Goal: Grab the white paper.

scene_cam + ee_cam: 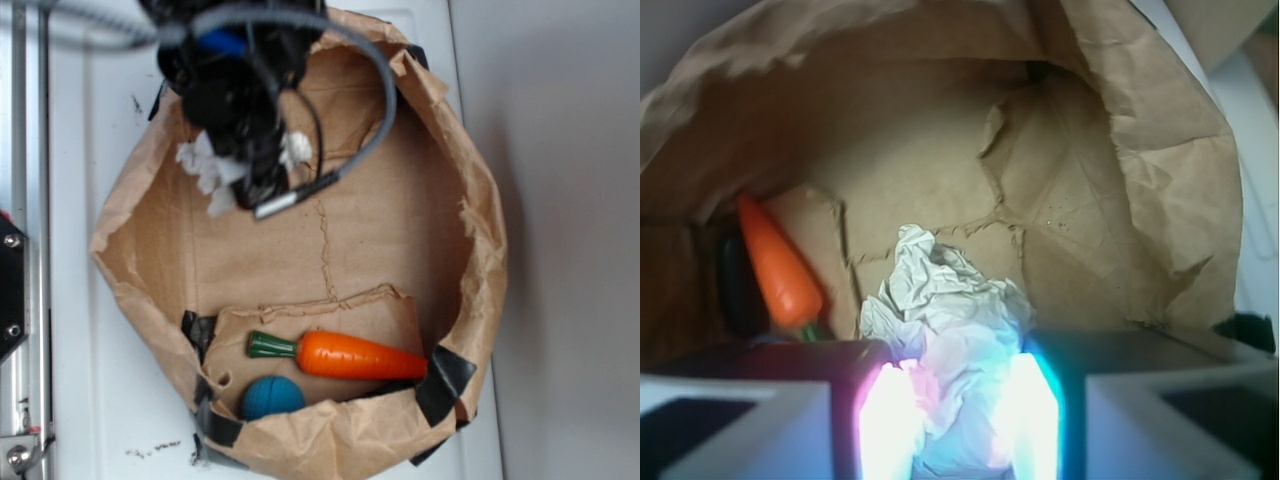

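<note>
From the exterior view, the gripper (250,185) is hanging inside the brown paper bag (470,230), up at the far end from the orange carrot (362,356). The white paper (208,170) is poking out on both sides of the black fingers, so the jaws are sitting on either side of it. The carrot is lying along the opposite end of the bag, and a blue ball (272,397) is sitting just beside the carrot's green stem end.

Over to the wrist view: the two glowing pads (888,420) are pressing against the crumpled white paper (945,320), which is filling the gap between them, jaws clamped on the wad. The carrot (778,265) is leaning off to one side of the paper, with the bag's (1140,170) creased wall rising behind.
</note>
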Available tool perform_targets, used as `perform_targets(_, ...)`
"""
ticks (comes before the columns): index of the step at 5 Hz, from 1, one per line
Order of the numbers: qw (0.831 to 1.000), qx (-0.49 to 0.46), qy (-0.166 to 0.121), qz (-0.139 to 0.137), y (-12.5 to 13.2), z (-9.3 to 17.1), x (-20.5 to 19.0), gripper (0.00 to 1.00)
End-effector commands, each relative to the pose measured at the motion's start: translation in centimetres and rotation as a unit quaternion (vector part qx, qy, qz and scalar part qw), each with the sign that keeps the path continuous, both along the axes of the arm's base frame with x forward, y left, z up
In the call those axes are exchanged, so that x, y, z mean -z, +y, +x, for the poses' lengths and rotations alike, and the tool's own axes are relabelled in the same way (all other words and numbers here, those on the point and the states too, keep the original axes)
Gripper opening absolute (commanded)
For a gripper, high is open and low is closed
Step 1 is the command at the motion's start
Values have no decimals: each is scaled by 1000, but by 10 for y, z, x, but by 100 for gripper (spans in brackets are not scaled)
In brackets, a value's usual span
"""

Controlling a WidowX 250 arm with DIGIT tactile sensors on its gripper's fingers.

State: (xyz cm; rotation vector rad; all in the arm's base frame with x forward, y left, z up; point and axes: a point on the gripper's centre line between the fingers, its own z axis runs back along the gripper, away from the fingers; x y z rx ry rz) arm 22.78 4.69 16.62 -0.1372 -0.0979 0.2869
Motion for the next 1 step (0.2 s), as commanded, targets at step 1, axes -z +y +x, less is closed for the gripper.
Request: perform_targets(1,988,95,-77,94,-29,9,-12,0)
